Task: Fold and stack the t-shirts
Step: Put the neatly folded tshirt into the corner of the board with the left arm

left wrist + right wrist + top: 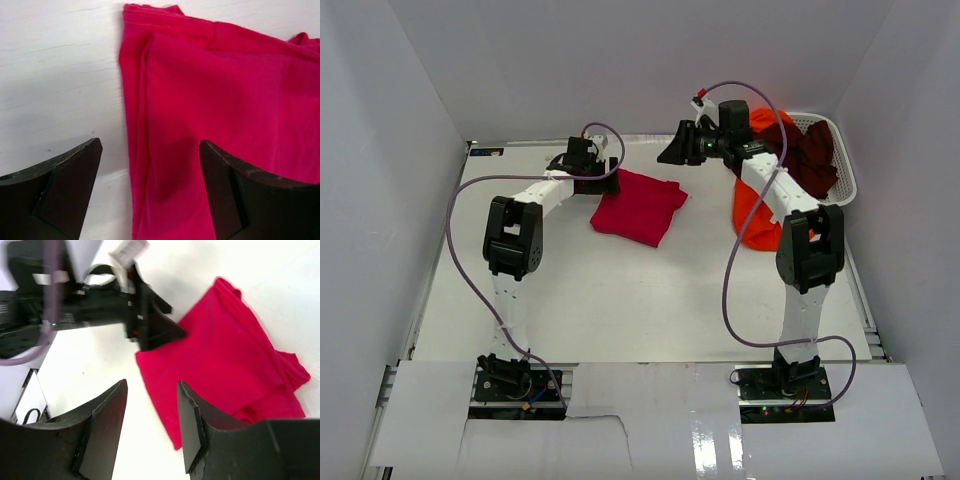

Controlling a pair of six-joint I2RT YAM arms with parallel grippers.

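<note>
The crimson-red t-shirt [640,205] lies folded on the table at the back centre. My left gripper [588,178] is open at the shirt's back left corner. In the left wrist view its jaws [150,150] straddle the shirt's [225,100] left edge, one finger over bare table, one over cloth. My right gripper [672,150] is open and empty, raised behind the red shirt; its wrist view [152,390] looks down on the shirt [230,365] and the left gripper [150,325]. The orange t-shirt [755,225] hangs bunched beside the basket. The dark maroon t-shirt [808,155] lies in the basket.
The white mesh laundry basket [844,170] stands at the back right against the wall. White walls close in the table [620,300] on the left, back and right. The right arm's links cross in front of the orange shirt.
</note>
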